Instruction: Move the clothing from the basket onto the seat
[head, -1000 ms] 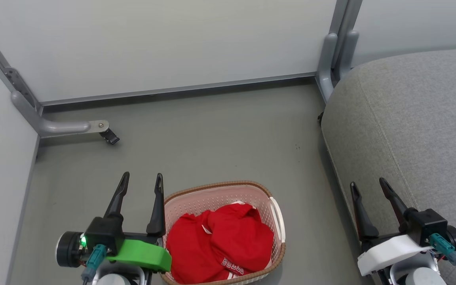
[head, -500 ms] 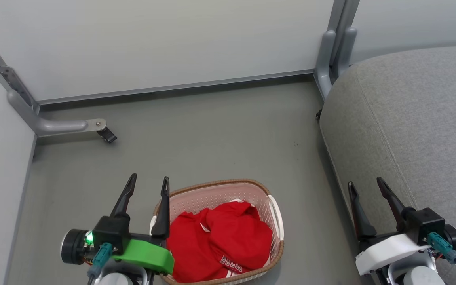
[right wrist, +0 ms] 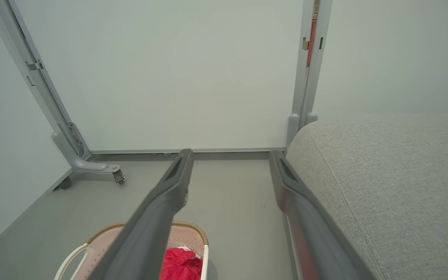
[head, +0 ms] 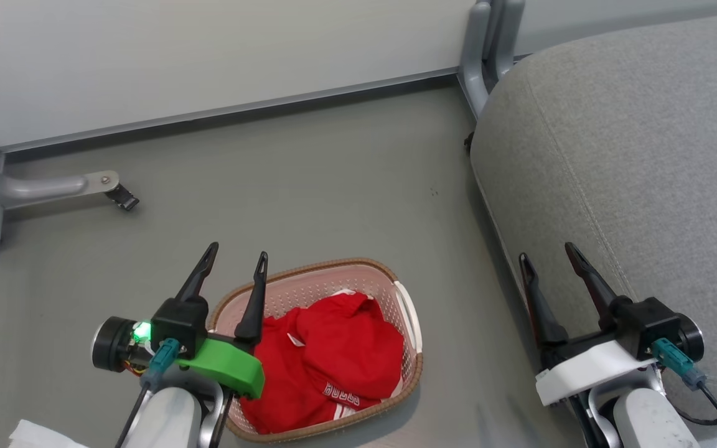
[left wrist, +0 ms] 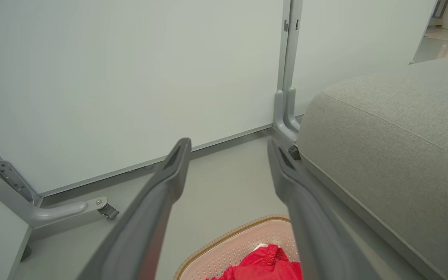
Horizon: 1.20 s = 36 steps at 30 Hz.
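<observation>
Clothing [head: 327, 358]: red garments with white trim and a line of white lettering, heaped in the basket [head: 309, 269], covering its near part and leaving the far perforated wall bare; none of it lay on the seat [head: 645, 155]. Basket: pink plastic with a brown woven-look rim and a white side handle. It stood on the grey floor [head: 302, 180], near the seat's front edge but apart from it. Seat: large grey fabric cushion on the robot's right, with no red cloth seen on it. Left gripper [head: 238, 251]: fingers spread wide and holding nothing, raised above the basket's left side. In the head view one finger crossed the rim and the other lay over the floor outside it, tips pointing away from the robot. Right gripper [head: 545, 251]: fingers likewise spread and empty, poised at the seat's front edge, well apart from the basket. Step in hand, as judged: approach to a first pick, with nothing lifted and the whole transfer left to do. Next move, as judged: the left gripper would need to shift right over the heap, tip its fingers downward, sink them round a raised fold and close. A shallow pinch on soft cloth could slip. A lift clear of the rim and a carry across to the seat would follow.
</observation>
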Tool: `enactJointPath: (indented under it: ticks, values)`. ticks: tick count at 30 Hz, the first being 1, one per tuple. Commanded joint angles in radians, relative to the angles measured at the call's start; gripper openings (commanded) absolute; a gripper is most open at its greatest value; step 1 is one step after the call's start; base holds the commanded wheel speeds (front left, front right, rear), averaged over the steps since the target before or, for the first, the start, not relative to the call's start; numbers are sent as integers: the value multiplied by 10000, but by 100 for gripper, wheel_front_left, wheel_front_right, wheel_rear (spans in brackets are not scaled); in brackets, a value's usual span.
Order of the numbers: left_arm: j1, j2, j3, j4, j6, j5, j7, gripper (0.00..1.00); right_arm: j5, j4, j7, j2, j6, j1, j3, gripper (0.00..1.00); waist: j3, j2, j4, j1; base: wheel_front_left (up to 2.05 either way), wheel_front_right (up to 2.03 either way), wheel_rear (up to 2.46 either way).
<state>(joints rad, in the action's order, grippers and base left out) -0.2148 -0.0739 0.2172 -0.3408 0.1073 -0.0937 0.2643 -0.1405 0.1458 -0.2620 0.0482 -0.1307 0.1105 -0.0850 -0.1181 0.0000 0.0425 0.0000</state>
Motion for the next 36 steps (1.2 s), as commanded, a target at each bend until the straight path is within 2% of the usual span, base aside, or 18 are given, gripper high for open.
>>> enactJointPath:
  ticks: [1,9,18,28,36]
  values:
    - [-310,-83,2,-220,75,61,4,100,-53,-95,-46,39,1,166,-97,100,-547,0,571,0,0,0,0]
    - [-1374,-560,299,-1433,193,189,4,100,-142,-416,-46,36,1,676,-446,100,-1556,0,1481,0,0,0,0]
    - [-2769,-1117,1138,-3076,232,148,4,100,-294,-897,-46,33,1,1233,-500,100,-2858,0,1968,0,0,0,0]
    - [-4705,-1865,3300,-5115,237,-434,3,100,-295,-1326,-46,31,1,2176,-446,100,-4643,0,2232,0,0,0,0]
    - [-5903,-2094,5258,-6666,236,-1178,-150,100,-379,-1579,-46,32,1,2765,-583,100,-5744,0,2309,0,0,0,0]
